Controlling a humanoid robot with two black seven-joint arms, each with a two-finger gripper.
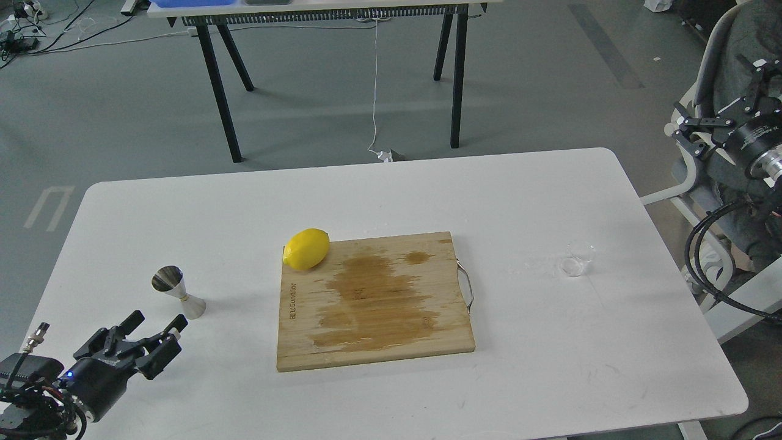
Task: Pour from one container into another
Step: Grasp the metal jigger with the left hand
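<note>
So far nothing is held. The left gripper (156,324) hangs low over the near-left part of the white table (525,379), its two fingers spread apart with nothing between them — released. Just beyond those fingertips, a little ahead of them and not touching, stands the steel jigger (178,292), upright on its smaller cone. The right gripper (712,125) is raised off the table's right edge, fingers parted too as far as I can judge, and empty. The clear glass cup (578,258) sits below and inward of those right fingers, well apart from them and far across from the jigger, with the wooden cutting board (376,299) and a lemon (306,249) between.

The risks, as I judge them: the jigger's narrow waist makes it easy to topple with a brushing finger, and the cup — nearly invisible against the white top — could be misjudged and knocked over before it is gripped, spilling whatever it holds.
</note>
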